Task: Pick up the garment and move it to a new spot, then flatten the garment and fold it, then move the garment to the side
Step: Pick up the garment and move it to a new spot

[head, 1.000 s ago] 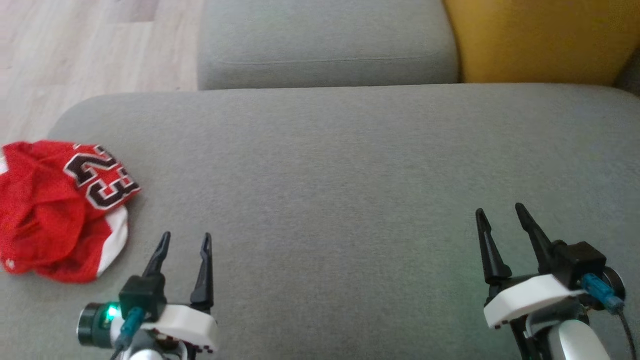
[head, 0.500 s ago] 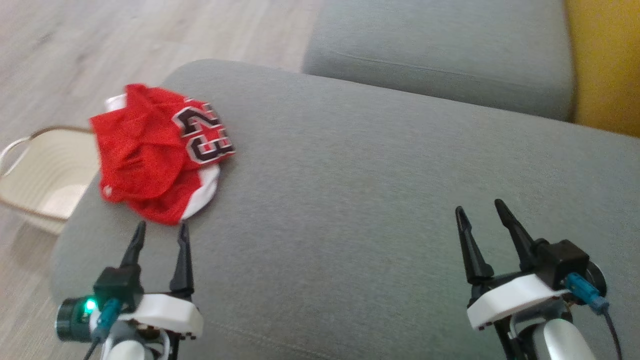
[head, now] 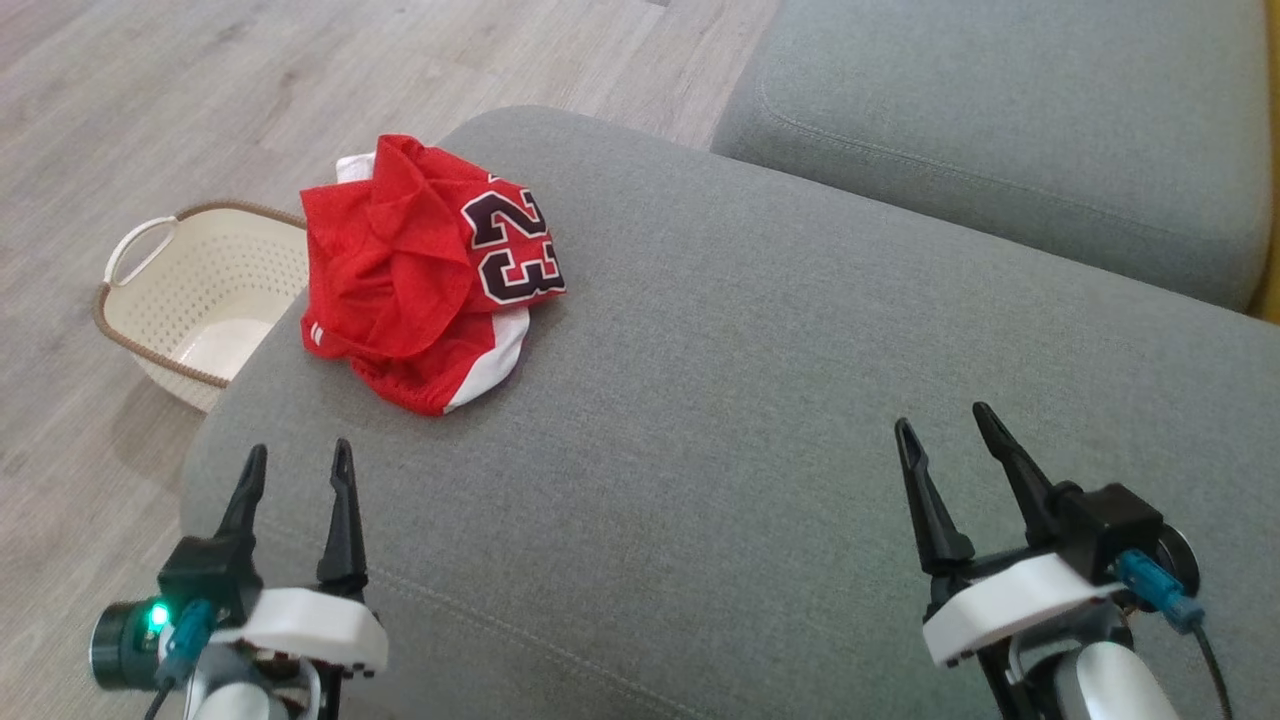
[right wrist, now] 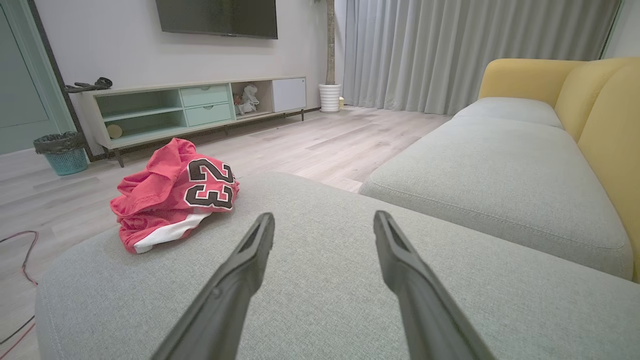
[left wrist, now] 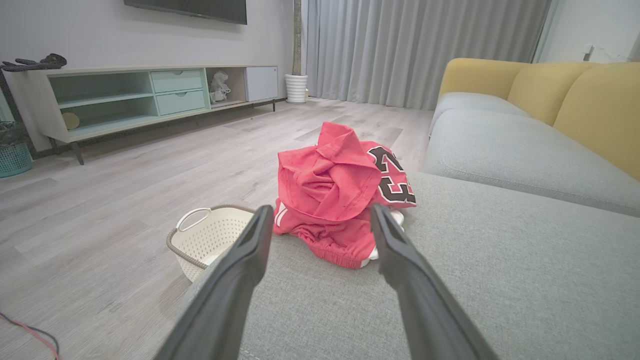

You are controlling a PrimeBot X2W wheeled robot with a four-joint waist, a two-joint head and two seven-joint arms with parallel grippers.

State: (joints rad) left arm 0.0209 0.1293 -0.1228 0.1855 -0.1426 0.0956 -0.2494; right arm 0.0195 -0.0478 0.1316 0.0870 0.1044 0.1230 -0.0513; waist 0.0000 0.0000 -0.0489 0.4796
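The red jersey (head: pixel 420 270) lies crumpled at the far left corner of the grey sofa cushion (head: pixel 760 420), its number 23 upward; it has not shifted on the cushion, only the head view has swung left since a second ago, uncovering a cream laundry basket (head: pixel 215 290) on the wood floor (head: pixel 150 110) just beside that corner; the left tool (head: pixel 298 452) and right tool (head: pixel 944 418) hang over the near edge, both spread wide and empty as before; beyond stand a second grey cushion (head: pixel 1000 130), yellow backrests (left wrist: pixel 575 95), a low TV cabinet (left wrist: pixel 150 95) and grey curtains (left wrist: pixel 415 50).
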